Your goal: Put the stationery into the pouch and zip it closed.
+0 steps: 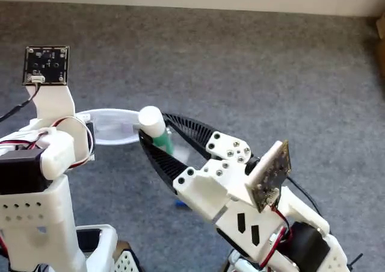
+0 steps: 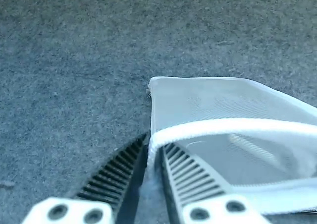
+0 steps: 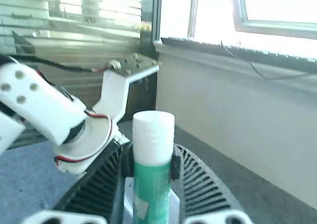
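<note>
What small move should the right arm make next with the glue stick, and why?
Probably ease the glue stick green end first into the pouch: the right gripper grips it beside the open end, whose rim the left gripper holds.

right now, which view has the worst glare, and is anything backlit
Right wrist view: the windows blow out to white and backlight the glue stick. Left wrist view: the pouch catches bright light along its rim, no harsh glare. High view: light on the grey surface is even, no glare.
</note>
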Available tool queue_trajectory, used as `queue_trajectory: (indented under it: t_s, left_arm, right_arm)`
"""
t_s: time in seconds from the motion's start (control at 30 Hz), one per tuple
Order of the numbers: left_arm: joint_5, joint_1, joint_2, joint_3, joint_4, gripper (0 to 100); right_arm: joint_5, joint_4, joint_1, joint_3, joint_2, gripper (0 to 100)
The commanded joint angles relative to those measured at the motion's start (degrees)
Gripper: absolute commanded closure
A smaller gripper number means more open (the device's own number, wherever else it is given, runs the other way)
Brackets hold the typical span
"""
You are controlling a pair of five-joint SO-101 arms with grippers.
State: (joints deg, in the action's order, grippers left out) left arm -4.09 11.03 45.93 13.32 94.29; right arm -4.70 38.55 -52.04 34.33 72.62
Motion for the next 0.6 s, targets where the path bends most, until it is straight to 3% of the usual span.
queue_trajectory:
  t_s: [0.0, 0.33, 0.57]
  left_arm:
    - [-0.53, -0.57, 0.31, -0.4, 0.09, 99]
    - [-0.53, -0.57, 0.31, -0.4, 0.18, 99]
    - [-0.53, -0.57, 0.4, -0.48, 0.62, 99]
  right_arm:
    - [-0.18, -9.45, -2.86, 0.48, 0.66, 99.3]
    - [-0.18, -46.46, -5.23, 25.54, 0.75, 99.3]
    - [-0.44, -54.2, -4.97, 32.31, 0.4, 99.3]
